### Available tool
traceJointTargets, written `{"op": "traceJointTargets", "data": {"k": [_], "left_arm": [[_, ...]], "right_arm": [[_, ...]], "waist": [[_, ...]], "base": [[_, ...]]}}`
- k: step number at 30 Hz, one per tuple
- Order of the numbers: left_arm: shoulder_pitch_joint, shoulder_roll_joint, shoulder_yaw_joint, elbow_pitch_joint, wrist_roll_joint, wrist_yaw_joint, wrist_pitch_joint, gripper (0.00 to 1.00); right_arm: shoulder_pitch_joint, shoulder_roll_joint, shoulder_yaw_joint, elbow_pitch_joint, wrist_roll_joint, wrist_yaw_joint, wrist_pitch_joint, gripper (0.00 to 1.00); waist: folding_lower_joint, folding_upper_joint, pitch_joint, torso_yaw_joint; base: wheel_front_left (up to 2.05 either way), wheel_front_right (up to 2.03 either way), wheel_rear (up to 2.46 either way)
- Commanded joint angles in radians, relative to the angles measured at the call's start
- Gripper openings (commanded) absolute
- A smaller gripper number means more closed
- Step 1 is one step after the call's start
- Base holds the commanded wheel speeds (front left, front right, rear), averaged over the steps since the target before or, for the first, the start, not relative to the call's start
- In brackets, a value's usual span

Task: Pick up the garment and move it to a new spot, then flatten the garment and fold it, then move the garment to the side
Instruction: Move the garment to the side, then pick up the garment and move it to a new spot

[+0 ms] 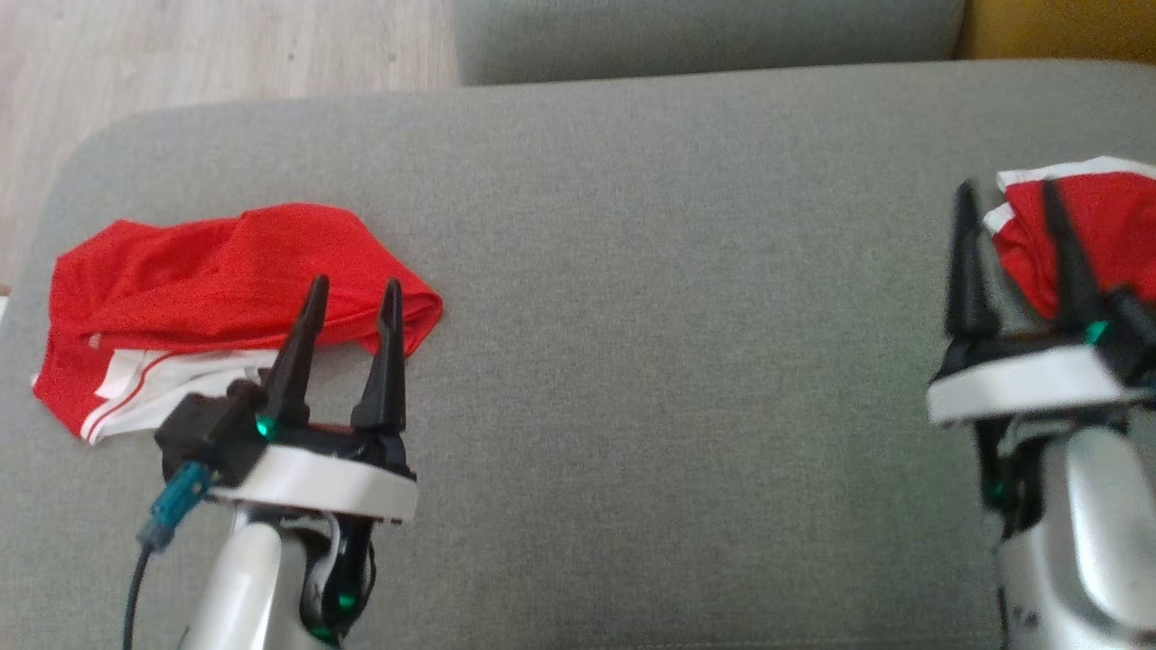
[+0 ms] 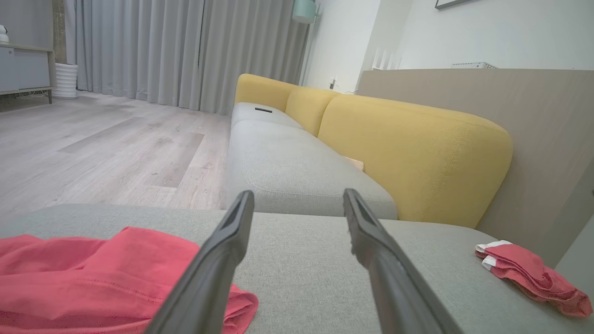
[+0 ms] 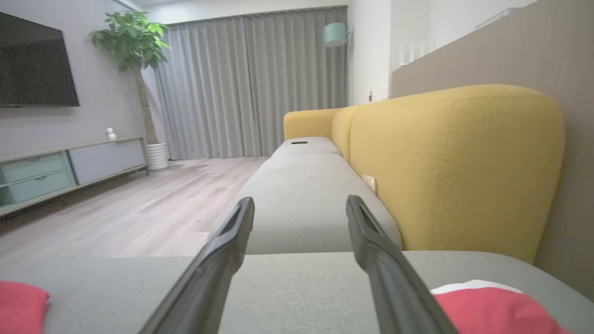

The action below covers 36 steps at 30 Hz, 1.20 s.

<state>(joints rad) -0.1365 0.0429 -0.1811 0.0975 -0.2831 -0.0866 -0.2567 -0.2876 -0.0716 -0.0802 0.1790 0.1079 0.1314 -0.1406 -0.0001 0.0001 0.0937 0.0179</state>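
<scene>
A folded red garment with white trim is laid at the right edge of the grey sofa cushion, just beside the right hand, whose fingers are held apart and empty. A crumpled red garment is seen at the left, by the left hand, likewise parted.

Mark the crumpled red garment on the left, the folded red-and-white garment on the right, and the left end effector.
crumpled red fabric garment (image 1: 208,271): head view, centre of red body.
folded red-and-white fabric garment (image 1: 1124,226): head view, red top layer.
left end effector (image 1: 354,287): head view, midway between fingertips.
</scene>
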Motion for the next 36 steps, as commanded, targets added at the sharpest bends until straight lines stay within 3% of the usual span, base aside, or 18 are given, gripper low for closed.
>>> {"op": "traceJointTargets", "data": {"k": [1, 7, 17, 36], "left_arm": [[-0.014, 0.007, 0.037, -0.036, -0.001, 0.006, -0.005, 1.0], [0.058, 0.007, 0.035, -0.022, -0.01, 0.004, -0.005, 1.0], [0.124, 0.007, 0.022, -0.017, -0.01, -0.006, -0.005, 1.0], [0.119, 0.007, 0.021, -0.044, -0.019, -0.004, -0.005, 1.0]], "right_arm": [[-0.005, 0.005, 0.036, -0.038, 0.008, -0.001, -0.026, 1.0], [0.103, 0.02, 0.106, 0.003, 0.037, -0.001, -0.11, 1.0], [0.217, 0.021, 0.133, -0.019, 0.089, -0.001, -0.121, 1.0], [0.226, 0.021, 0.138, -0.025, 0.093, -0.001, -0.121, 1.0]], "waist": [[0.0001, -0.0001, -0.018, 0.002], [0.0001, -0.0001, -0.062, -0.004], [0.0001, -0.0001, -0.086, 0.002], [0.0001, -0.0001, -0.084, -0.006]], "base": [[0.0, 0.0, 0.0], [0.0, 0.0, 0.0], [0.0, 0.0, 0.0], [0.0, 0.0, 0.0]]}}
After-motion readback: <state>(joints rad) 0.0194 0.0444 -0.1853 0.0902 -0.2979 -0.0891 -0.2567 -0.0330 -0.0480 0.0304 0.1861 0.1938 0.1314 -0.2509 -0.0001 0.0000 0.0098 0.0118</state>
